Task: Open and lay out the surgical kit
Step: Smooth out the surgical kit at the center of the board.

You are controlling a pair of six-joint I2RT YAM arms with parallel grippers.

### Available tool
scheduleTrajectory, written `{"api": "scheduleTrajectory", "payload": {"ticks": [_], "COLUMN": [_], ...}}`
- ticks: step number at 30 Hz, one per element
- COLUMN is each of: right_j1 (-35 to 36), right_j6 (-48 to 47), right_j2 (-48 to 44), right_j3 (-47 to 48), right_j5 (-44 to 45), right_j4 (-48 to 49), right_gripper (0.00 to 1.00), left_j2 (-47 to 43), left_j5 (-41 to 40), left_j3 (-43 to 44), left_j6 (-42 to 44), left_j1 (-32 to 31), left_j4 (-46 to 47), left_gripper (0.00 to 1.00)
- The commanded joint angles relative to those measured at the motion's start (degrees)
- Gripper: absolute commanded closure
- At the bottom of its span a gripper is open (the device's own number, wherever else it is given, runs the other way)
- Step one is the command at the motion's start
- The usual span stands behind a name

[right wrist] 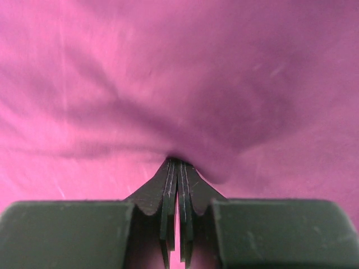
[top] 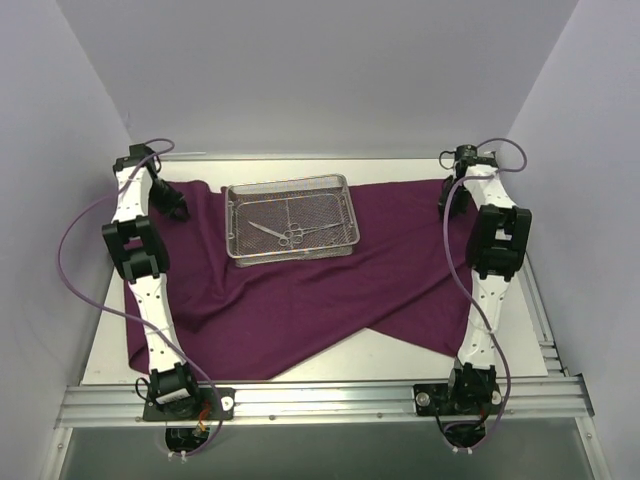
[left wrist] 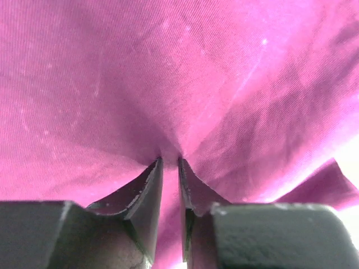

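From above, the purple cloth wrap lies spread on the table, with the mesh tray and its instruments on the far half. In the left wrist view, the left gripper is over a pucker of cloth, jaws nearly together. In the right wrist view, the right gripper is pressed tight on a fold. The cloth looks soft, limp and light, and is probably best held at its edges.

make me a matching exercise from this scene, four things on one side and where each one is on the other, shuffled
Things
1 wire-mesh tray
2 scissors
3 left pincer
4 right pincer

Places
a shut on the far right edge of the purple cloth
b resting on the cloth, far middle
c lying inside the tray
d slightly open over the cloth's far left part

Pairs: 1-b, 2-c, 3-d, 4-a
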Motion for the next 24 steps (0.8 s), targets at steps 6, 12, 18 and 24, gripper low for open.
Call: {"api": "scheduleTrajectory", "payload": {"ticks": [6,12,18,24], "right_j1": [-5.3,-5.39,-2.93,-2.05], "right_j6": [-2.12,-3.61,-4.32,-3.88], "right_j2": [21.58,13.42,4.45,1.81], "right_j3": [24.74,12.3,-0.12,6.97], "right_j5": [12.48,6.43,0.11,-1.76], "right_j4": [-8.94,-2.99,-0.43,-1.29], "right_gripper": [1.0,1.0,0.98,0.82], "left_j2": [13.18,9.87,6.97,-0.57], "left_j5": [10.67,12.61,12.53,11.3], "left_j3": [15.14,14.92,15.88,13.6], "left_j6": [-9.76,-10.13,-5.31,-0.38], "left_j1": [0.28,2.12,4.5,3.89], "left_j4": [12.06,17.51,13.04,9.17], "left_gripper": [0.8,0.81,0.76,0.68]}}
